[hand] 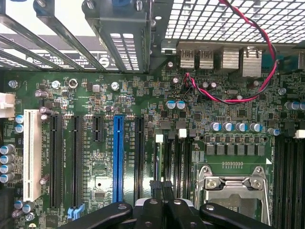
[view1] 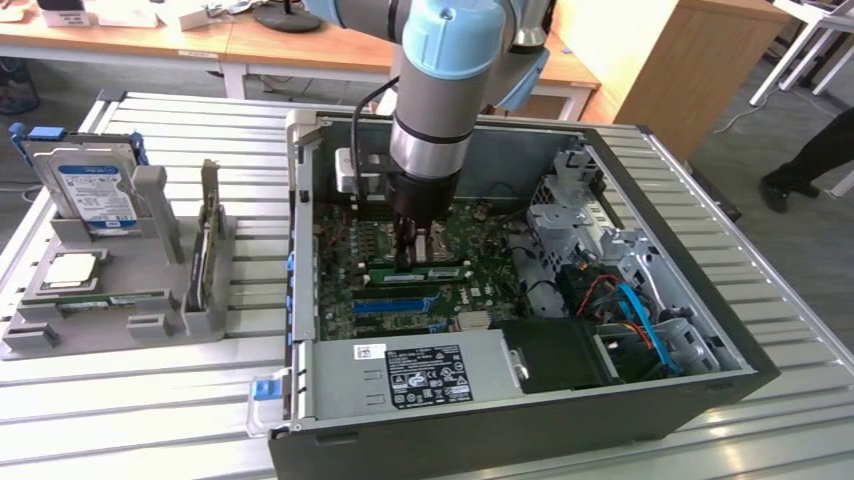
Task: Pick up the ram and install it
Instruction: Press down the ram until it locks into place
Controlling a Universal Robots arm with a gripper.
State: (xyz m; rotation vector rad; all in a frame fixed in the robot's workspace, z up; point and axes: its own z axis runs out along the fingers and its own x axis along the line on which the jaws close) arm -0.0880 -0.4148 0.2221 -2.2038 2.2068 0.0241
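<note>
One pincer [hand: 161, 187] I see closed tight, empty, low over the green board [hand: 143, 95]; a ram [view1: 418, 270] sits slotted just below it.

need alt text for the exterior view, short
A robot arm reaches into an open computer case, its shut gripper low over the motherboard beside a green ram stick lying in a slot. On the exterior view's left, a grey rack holds a hard drive.

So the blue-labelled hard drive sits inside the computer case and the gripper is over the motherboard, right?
Not quite. The exterior view shows the hard drive standing in the grey holder outside the computer case, on that view's left. The gripper is over the motherboard.
</note>
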